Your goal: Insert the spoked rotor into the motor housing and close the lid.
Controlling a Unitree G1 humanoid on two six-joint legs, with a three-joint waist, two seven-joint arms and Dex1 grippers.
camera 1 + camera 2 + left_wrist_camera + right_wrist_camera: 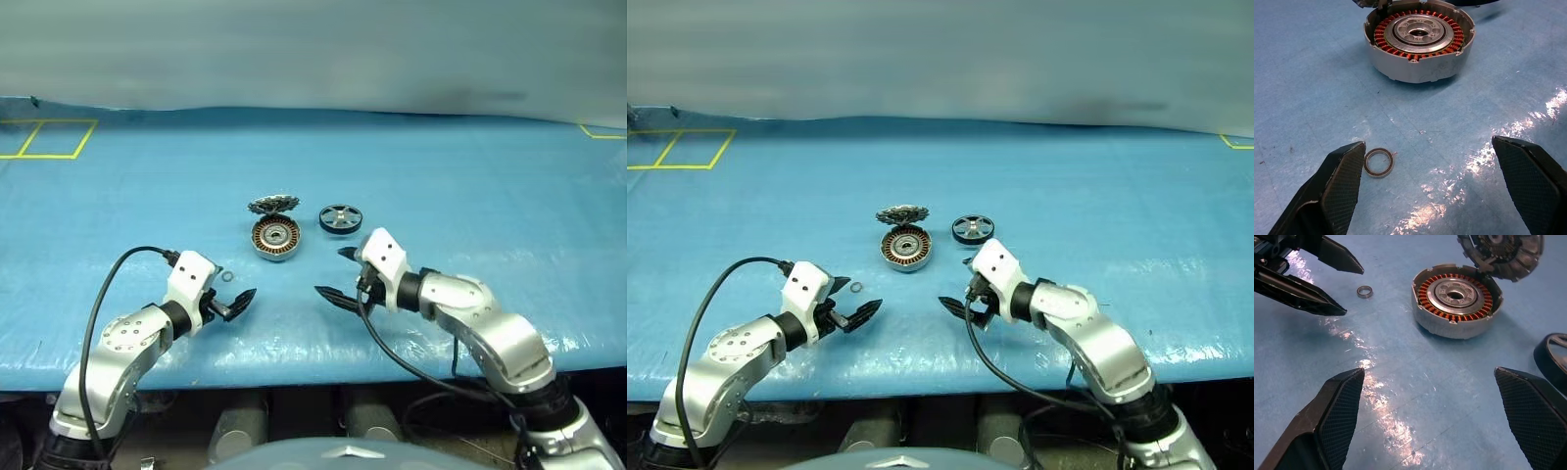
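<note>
The motor housing (275, 238) sits on the blue table with its copper winding ring and silver hub facing up. The lid (273, 206) leans tilted against the housing's far side, ribbed inner face showing. Just to the right of the housing lies the spoked rotor (340, 217), flat on the table. My left gripper (233, 302) is open and empty, near the table front and left of the housing. My right gripper (330, 272) is open and empty too, just in front of the rotor and right of the housing (1457, 298).
A small thin washer ring (1379, 162) lies on the table beside my left gripper's finger (1342, 181). Yellow tape squares (49, 137) mark the far left of the blue cover (470, 196), and another tape corner (600, 132) the far right. The table's front edge runs just below both wrists.
</note>
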